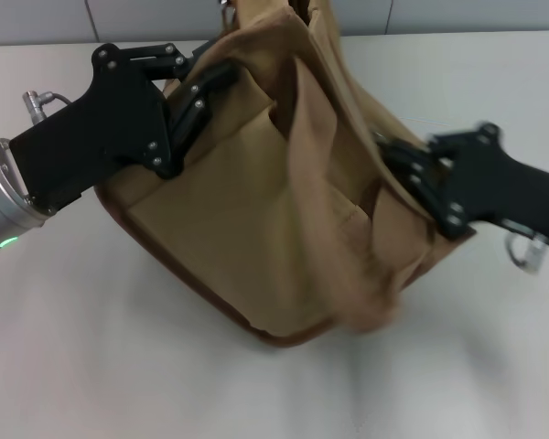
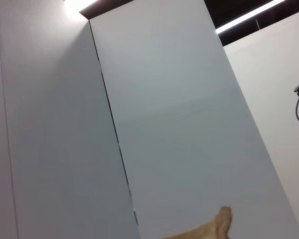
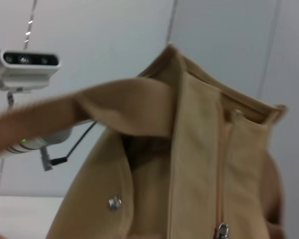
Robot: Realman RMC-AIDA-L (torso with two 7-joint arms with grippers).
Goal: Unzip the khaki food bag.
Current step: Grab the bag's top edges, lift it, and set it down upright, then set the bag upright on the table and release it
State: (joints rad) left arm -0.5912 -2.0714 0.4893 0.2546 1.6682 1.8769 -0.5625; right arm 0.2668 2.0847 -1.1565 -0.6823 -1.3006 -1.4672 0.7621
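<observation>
The khaki food bag is tipped on its brown bottom edge in the middle of the white table in the head view. My left gripper is shut on the bag's upper left edge. My right gripper is shut on a fold of fabric on the bag's right side. In the right wrist view the bag fills about half the frame, with its metal snap, a handle strap lying across it, and the silver zipper pull at the end of a closed zipper. The left wrist view shows only a tip of khaki fabric.
Grey wall panels stand behind the table's far edge. The left arm's wrist camera shows in the right wrist view behind the bag. Bare tabletop lies in front of the bag and to both sides.
</observation>
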